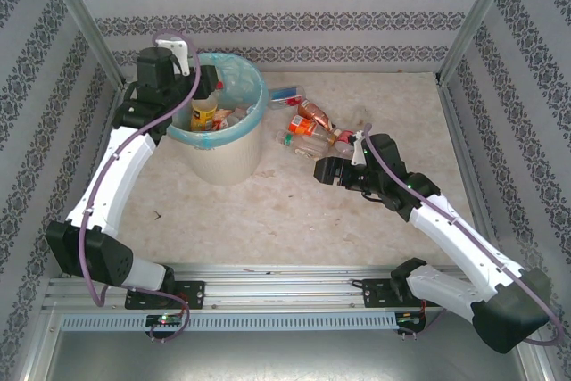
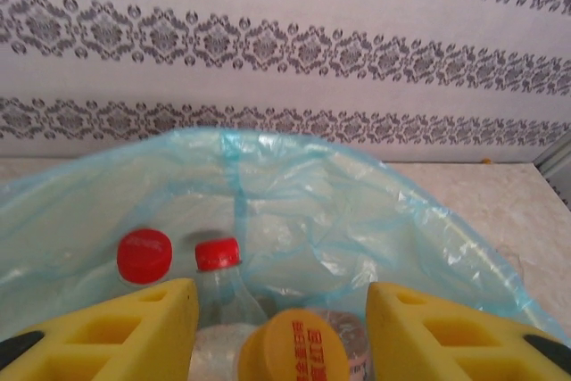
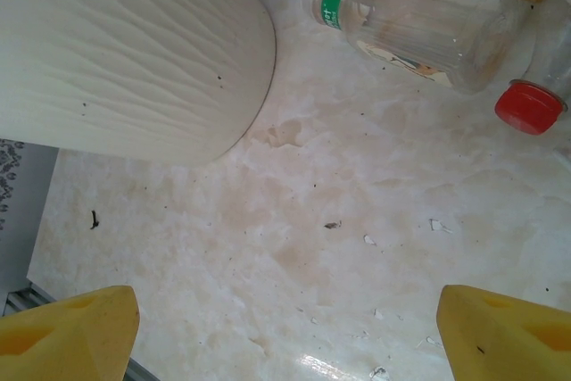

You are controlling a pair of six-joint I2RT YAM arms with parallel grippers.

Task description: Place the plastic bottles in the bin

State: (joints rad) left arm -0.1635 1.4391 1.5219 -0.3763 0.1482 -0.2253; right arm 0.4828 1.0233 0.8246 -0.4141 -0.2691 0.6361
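The bin (image 1: 234, 151) stands at the back left, its turquoise liner (image 2: 357, 211) folded over the rim. My left gripper (image 1: 196, 104) hangs over its mouth, open (image 2: 281, 302). An orange-capped bottle (image 2: 294, 345) lies between the yellow fingers with a gap on each side. Two red-capped bottles (image 2: 218, 254) rest deeper inside. Several plastic bottles (image 1: 310, 124) lie on the table right of the bin. My right gripper (image 1: 326, 169) hovers open (image 3: 285, 332) over bare table just in front of them, nothing between its fingers. A clear green-labelled bottle (image 3: 419, 20) and a red cap (image 3: 528, 106) lie ahead of it.
The bin's cream wall (image 3: 134, 51) fills the left of the right wrist view. Patterned walls and metal posts (image 1: 470, 20) enclose the table. Bare tabletop (image 1: 285, 211) stretches between the bin and the arm bases.
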